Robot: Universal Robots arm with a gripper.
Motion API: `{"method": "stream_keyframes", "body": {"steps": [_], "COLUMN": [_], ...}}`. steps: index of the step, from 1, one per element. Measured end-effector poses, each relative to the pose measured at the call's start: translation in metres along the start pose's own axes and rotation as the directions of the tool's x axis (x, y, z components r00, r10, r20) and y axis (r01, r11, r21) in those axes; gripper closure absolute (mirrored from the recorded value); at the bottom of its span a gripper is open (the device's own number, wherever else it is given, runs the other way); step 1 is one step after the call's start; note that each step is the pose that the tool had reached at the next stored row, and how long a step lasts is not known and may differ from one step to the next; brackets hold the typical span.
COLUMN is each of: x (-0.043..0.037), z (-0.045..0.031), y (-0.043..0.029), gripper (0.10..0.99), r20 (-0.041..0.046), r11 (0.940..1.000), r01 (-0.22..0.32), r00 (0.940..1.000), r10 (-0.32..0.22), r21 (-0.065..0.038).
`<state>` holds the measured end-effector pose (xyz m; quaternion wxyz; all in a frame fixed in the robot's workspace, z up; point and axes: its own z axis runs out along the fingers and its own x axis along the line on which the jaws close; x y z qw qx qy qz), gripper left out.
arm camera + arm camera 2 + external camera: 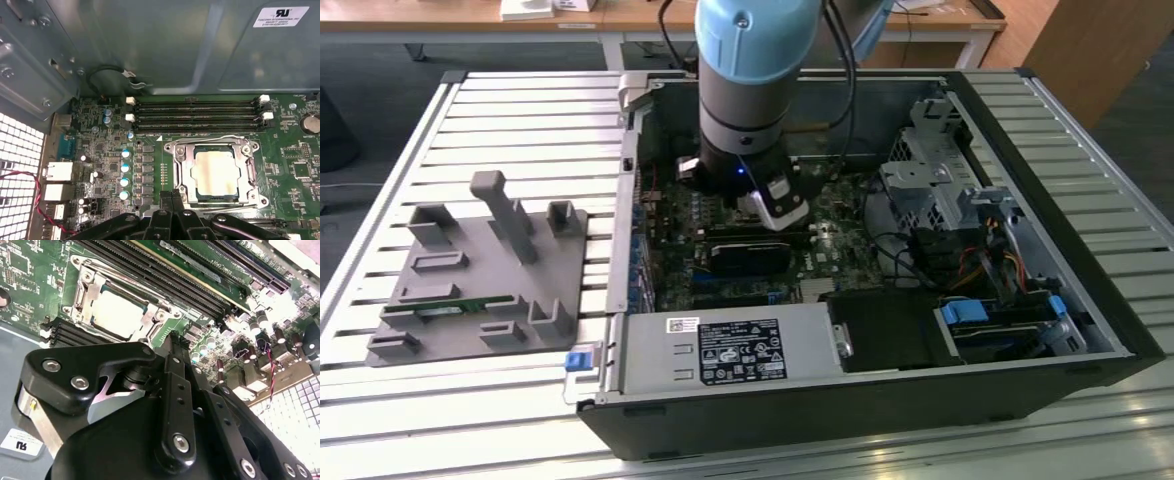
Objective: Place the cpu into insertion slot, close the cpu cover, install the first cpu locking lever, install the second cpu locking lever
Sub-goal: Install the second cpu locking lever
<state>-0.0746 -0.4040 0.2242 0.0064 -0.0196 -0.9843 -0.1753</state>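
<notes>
CPU (215,172) is seen seated in the insertion slot (186,196), right of centre in the first wrist view; tan metal top is framed on all sides by silver. In the second wrist view the same chip (114,315) sits upper left of centre. CPU cover (248,170) appears folded down flat over the chip, window around the lid, so steps 1 and 2 are judged done. A thin wire lever (212,138) is seen along the cover's upper edge in the first wrist view, and another along the lower edge; whether either is hooked under its catch can't be told. Lever steps are therefore logged as unconfirmed, prob. in progress.

Tool (172,197) is seen at bottom centre of the first wrist view, fingers drawn close together with only a narrow slit between, nothing held. Tips sit just beside the lower left corner of the socket frame; contact w/ the lever there can't be told. In the second wrist view the tool (172,337) points up toward the socket's lower right.

Around the socket: green motherboard (295,150), four long black memory slots (197,116) above it, capacitors (125,167) to the left. In the exterior view the arm (744,100) reaches down into the open PC case (1067,180), centre frame; a grey fixture block (474,270) sits at left on the slatted desk (400,400).
</notes>
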Motion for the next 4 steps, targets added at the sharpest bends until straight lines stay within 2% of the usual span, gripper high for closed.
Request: {"method": "stream_keyframes", "body": {"steps": [4], "x": [0.0], "z": [-0.001], "y": [0.0004], "gripper": [0.98], "r20": [0.0002], "r11": [1.0], "r01": [0.0], "r00": [1.0], "r10": [0.0], "r21": [0.0]}}
